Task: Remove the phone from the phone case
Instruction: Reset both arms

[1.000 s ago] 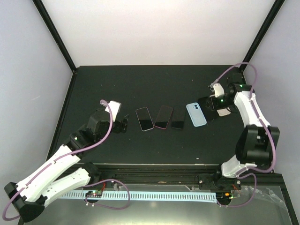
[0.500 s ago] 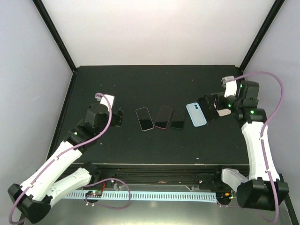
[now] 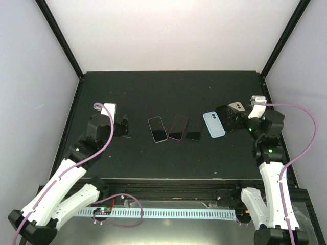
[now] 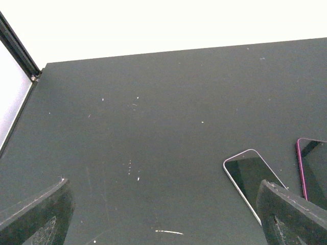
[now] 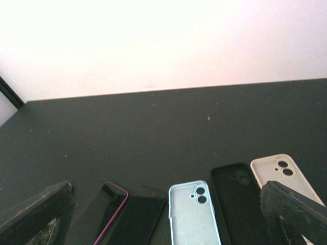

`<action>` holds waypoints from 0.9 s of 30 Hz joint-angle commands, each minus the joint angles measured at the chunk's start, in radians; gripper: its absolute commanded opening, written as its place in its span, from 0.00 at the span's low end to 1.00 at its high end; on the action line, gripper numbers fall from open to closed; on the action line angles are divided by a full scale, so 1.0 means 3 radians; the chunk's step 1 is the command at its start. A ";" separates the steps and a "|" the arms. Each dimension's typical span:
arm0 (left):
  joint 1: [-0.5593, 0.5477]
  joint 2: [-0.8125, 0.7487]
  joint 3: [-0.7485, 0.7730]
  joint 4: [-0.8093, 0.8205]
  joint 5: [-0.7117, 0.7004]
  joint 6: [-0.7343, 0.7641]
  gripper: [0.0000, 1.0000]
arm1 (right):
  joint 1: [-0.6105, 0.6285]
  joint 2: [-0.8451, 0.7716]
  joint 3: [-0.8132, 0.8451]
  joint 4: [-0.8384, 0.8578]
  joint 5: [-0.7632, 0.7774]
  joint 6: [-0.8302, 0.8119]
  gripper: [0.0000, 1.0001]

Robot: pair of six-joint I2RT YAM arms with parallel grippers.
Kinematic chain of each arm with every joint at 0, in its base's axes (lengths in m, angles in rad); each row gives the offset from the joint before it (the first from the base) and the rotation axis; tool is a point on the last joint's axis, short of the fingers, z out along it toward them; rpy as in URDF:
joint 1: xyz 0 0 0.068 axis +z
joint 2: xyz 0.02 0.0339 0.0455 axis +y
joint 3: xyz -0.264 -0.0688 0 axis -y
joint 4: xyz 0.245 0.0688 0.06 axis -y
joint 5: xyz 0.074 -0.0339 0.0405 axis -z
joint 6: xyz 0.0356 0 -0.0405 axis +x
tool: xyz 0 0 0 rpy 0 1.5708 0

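The phone [image 3: 179,127], black-screened with a pinkish-purple edge, lies flat mid-table, and shows in the right wrist view [image 5: 102,212] and at the right edge of the left wrist view [image 4: 314,168]. The phone case [image 3: 214,124], pale blue, lies apart to its right, hollow side up with nothing in it [image 5: 194,214]. My right gripper [image 3: 224,118] hovers just right of the case, open, nothing between its fingers [image 5: 294,214]. My left gripper [image 3: 124,127] stands open left of the phones, nothing in it [image 4: 163,219].
A white-rimmed phone [image 3: 157,129] lies left of the pink-edged one, and a plain black phone [image 3: 194,128] lies between it and the blue case. A black case [image 5: 237,199] and a white case [image 5: 278,173] lie right of the blue case. Black frame posts stand at the table's back corners.
The right gripper's jaws have opened and it has risen and shifted slightly right. The left arm has drawn slightly left. Phones and blue case have not moved.
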State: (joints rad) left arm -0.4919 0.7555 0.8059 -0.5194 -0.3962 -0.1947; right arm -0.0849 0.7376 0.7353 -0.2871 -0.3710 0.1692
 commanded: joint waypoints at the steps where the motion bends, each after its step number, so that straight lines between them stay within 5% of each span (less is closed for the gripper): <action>1: 0.0024 -0.0200 -0.0100 0.0157 -0.0019 0.0027 0.99 | -0.0005 0.0014 0.0114 0.0142 0.0182 0.0198 1.00; 10: 0.0024 -0.0192 -0.0109 0.0157 -0.0073 0.0027 0.99 | -0.0007 -0.0067 0.0483 -0.0100 0.0193 0.0139 1.00; 27: 0.0025 -0.0229 -0.0130 0.0144 -0.0148 0.0059 0.99 | -0.0003 -0.0045 0.0229 0.0111 0.0107 -0.0032 1.00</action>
State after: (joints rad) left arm -0.4919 0.6914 0.7639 -0.4973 -0.4236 -0.1921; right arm -0.0849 0.7261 0.8165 -0.2935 -0.3290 0.1783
